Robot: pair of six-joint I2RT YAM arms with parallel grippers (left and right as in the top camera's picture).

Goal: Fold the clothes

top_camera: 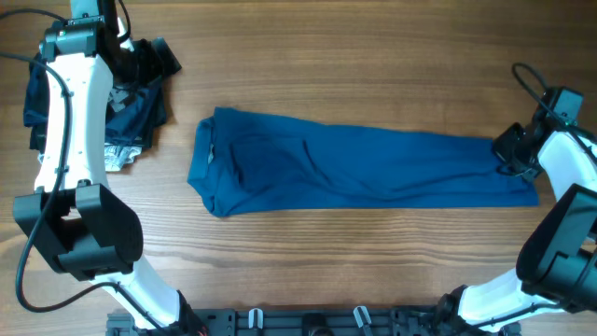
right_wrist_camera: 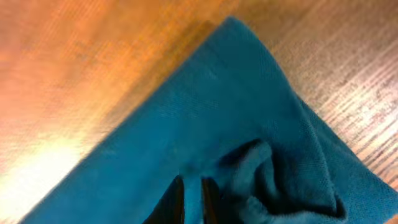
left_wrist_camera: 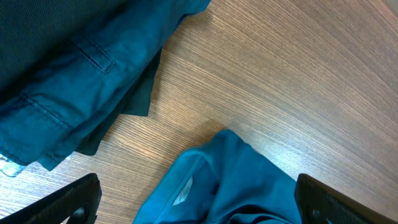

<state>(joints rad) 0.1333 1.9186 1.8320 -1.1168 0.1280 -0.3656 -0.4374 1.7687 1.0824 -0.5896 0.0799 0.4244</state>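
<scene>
Overhead view: the blue polo shirt (top_camera: pixel 364 173) is a long strip across the wooden table (top_camera: pixel 373 56), long axis running roughly 9 to 3 o'clock, dipping a bit toward the 3 end. The right gripper (top_camera: pixel 511 154) sits right on that 3 o'clock end, fingers pinched nearly together with a thin layer of the knit between them, so the whole shirt trails off toward 9 from it. That makes it the nearer arm by far. The left gripper (top_camera: pixel 140 56) hangs spread wide and holding nothing, up around 10 o'clock over the pile of dark garments (top_camera: pixel 131 112), with the collar end (top_camera: pixel 210 159) off at its 5 o'clock. My guess is the next fold goes hem toward collar, straight along that axis.
</scene>
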